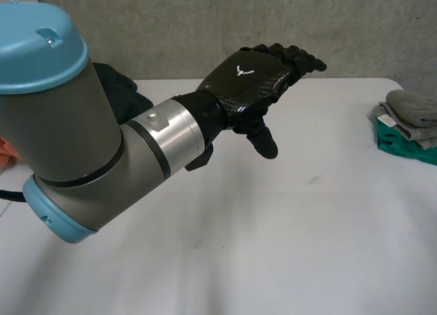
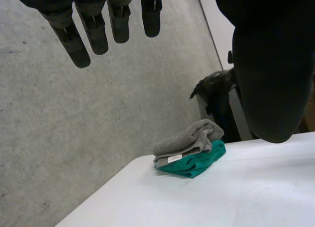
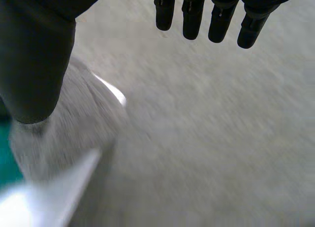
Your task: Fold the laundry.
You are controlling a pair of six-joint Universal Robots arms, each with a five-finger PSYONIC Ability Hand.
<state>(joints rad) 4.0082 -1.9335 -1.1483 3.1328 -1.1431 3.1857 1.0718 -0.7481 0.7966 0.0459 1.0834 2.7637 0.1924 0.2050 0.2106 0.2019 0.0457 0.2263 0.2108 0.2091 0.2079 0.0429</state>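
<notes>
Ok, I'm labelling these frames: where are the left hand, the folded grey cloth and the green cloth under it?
left hand [image 1: 247,79], head view, on the back of the hand.
grey cloth [image 2: 187,138], left wrist view, on its top fold.
green cloth [image 2: 202,163], left wrist view, on the side showing below the grey.

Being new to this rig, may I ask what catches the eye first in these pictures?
The robot's grey left arm with light-blue caps looms at the head view's left, its black left hand held open above the white table. At the table's right edge a folded grey cloth lies on a folded teal cloth. The black right hand hangs open near them.
</notes>
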